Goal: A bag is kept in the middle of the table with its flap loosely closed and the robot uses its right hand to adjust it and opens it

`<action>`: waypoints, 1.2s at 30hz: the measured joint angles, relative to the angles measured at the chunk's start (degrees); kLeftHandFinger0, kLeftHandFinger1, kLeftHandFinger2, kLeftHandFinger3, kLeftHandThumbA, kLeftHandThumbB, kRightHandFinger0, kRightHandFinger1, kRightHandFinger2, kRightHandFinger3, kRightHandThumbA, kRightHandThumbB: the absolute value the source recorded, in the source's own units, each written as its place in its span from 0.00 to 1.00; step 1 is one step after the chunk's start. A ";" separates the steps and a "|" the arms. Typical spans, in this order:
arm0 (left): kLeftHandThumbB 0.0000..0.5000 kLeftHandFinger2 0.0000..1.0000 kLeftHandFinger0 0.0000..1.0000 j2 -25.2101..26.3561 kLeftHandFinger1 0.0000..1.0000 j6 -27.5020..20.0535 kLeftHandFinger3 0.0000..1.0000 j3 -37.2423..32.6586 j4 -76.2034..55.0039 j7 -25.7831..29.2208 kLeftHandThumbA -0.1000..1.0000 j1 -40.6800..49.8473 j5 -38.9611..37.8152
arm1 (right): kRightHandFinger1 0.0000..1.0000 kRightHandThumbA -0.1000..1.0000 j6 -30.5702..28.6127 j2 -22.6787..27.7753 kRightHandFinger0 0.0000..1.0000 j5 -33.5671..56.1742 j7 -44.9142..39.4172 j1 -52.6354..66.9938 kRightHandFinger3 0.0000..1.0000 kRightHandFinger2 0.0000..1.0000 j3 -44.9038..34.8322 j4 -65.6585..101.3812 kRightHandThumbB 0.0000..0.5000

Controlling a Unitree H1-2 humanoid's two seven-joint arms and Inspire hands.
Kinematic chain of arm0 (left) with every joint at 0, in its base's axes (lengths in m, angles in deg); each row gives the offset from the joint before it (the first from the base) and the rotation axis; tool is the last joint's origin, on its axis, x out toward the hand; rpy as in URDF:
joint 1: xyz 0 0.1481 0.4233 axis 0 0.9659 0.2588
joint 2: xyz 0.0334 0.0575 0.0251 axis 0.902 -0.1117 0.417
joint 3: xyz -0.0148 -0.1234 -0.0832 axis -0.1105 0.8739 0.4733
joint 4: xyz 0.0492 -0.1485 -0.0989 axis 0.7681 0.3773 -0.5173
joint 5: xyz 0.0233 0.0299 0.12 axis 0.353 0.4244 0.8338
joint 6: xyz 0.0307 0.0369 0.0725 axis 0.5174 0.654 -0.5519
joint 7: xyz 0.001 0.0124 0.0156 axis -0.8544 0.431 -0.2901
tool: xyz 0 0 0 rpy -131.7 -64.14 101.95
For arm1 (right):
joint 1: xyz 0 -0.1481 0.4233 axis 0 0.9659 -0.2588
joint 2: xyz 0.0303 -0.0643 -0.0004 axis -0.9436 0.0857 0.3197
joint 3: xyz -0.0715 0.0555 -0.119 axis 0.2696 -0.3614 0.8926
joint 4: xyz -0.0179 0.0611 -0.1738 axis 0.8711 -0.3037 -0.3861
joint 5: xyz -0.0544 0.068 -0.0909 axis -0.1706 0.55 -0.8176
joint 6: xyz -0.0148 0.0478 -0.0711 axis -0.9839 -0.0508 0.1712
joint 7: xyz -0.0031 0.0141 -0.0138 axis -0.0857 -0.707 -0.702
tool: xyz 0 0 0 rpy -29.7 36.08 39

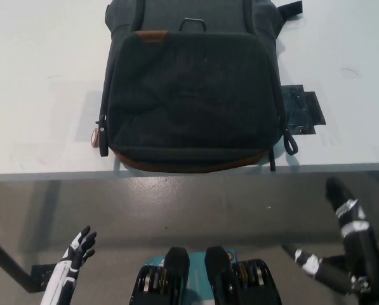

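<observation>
At the near edge of the white table (pixel 43 95), the dark grey bag (pixel 189 95) is lying flat, its tan-trimmed bottom just overhanging the rim and its top handle (pixel 193 24) pointing away from the robot. The long axis is running straight out from the robot, and the flap (pixel 189 89) is seen covering the front panel, with a small tan patch (pixel 152 36) at its upper left corner.

The black right hand (pixel 345 210) is being held below the table edge at the lower right, apart from the bag; the bag is lying up and to the left of it. Its fingers are appearing bunched and pointing upward, though whether they are fully closed cannot be told. The white left hand (pixel 80 246) is resting low at the lower left, fingers spread and holding nothing. Of the two, the right hand is judged somewhat nearer to the bag's right side, where a looped zipper pull (pixel 291 143) is hanging; another pull (pixel 101 136) is hanging on the left side.

A dark flat patch (pixel 303 109) is lying on the tabletop beside the bag's right side. Beneath the table, a grey floor (pixel 195 210) is showing, with a dark table leg (pixel 5 260) at the left. No contact is yet being made.
</observation>
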 measured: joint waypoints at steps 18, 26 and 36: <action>1.00 1.00 1.00 0.00 1.00 0.02 1.00 0.09 -2.18 -1.94 1.00 0.60 -2.24 | 1.00 1.00 17.90 4.35 1.00 7.72 -1.83 -29.96 1.00 1.00 -4.51 -2.54 0.39; 1.00 1.00 1.00 0.01 1.00 -0.04 1.00 0.09 -1.83 -2.23 1.00 0.94 -2.33 | 1.00 1.00 23.93 6.00 1.00 10.57 -4.32 -41.42 1.00 1.00 -4.54 -15.06 0.51; 1.00 1.00 1.00 0.01 1.00 -0.42 1.00 0.10 -1.06 -2.59 1.00 0.91 -2.10 | 1.00 1.00 24.34 5.99 1.00 11.38 -7.88 -47.85 1.00 1.00 -3.45 -31.16 0.45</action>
